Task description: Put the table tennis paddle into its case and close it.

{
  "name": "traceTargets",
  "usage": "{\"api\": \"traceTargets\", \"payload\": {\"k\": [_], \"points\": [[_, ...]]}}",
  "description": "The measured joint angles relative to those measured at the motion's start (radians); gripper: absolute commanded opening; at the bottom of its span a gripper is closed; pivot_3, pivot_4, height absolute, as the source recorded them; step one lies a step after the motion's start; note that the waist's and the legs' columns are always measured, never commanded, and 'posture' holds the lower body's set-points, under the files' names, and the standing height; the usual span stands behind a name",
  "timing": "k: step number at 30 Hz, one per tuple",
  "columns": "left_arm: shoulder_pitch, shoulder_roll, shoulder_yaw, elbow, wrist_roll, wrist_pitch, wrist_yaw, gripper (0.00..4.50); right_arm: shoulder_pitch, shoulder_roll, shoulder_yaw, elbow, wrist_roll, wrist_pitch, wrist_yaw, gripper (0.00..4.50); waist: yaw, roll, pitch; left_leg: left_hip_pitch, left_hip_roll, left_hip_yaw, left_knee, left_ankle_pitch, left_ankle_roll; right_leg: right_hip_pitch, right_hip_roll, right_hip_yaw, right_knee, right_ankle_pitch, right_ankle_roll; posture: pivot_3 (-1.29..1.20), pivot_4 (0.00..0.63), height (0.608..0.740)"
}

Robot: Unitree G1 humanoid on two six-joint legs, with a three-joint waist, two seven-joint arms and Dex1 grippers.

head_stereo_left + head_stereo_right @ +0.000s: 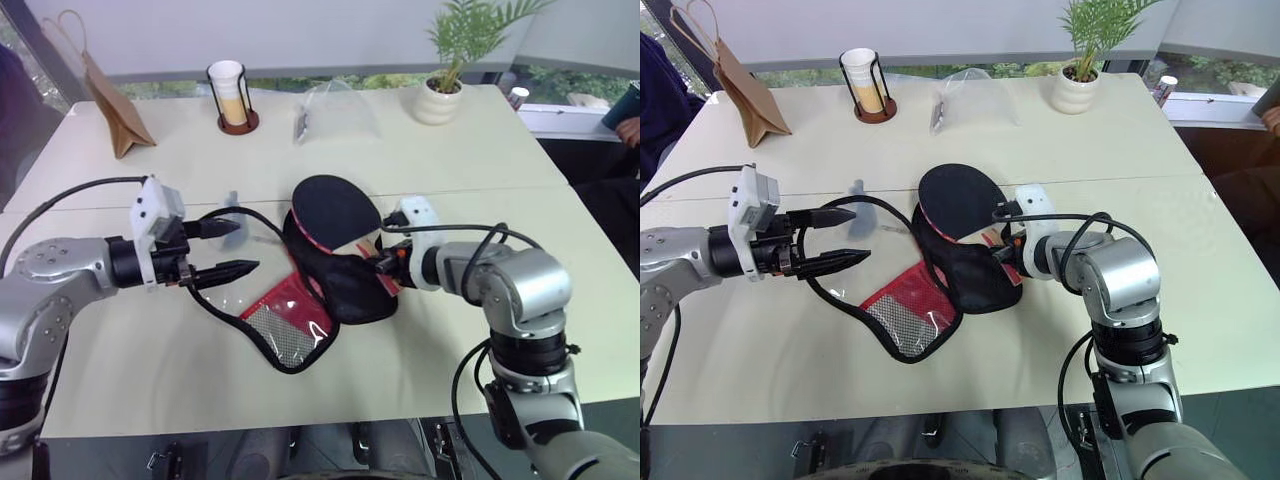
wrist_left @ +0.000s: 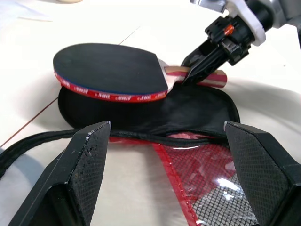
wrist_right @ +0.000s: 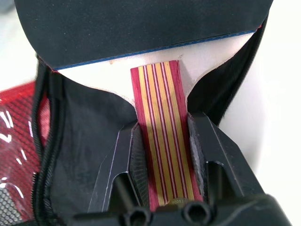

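Right gripper [image 3: 162, 160] clamped on table tennis paddle [image 1: 335, 212] handle, above case [image 1: 345, 280]; left gripper [image 1: 228, 248] agape beside case.
Risked snagging blade on floppy case mouth.

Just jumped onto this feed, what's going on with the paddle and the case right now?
The right gripper is shut on the handle of the table tennis paddle, holding its blade over the case, which lies unzipped and spread open on the table. The paddle is not inside yet; in the left wrist view its blade sits above the black fabric. The left gripper hangs open beside the case's red mesh flap, holding nothing.
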Motion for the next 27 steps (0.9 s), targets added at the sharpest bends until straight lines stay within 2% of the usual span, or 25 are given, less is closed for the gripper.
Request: {"api": "traceTargets", "payload": {"k": [17,27], "points": [[0.048,0.001,0.017,-0.045,-0.02,0.019,0.034,3.98,0.021,0.04,0.008,0.004,0.246,0.0,-0.244,0.81,-0.016,0.0,0.0,0.001,0.0,0.0,0.0,0.0,0.0,0.0,0.001,0.0,0.001,0.0,0.0,0.0,0.15,0.734],[0.056,0.001,0.03,-0.054,-0.022,0.019,0.046,3.98,0.024,0.029,0.015,0.031,0.333,0.0,-0.346,0.81,-0.016,0.0,0.0,0.001,0.0,0.0,0.001,0.0,0.0,0.001,0.002,0.0,0.001,0.0,0.0,0.0,0.15,0.734]]}}
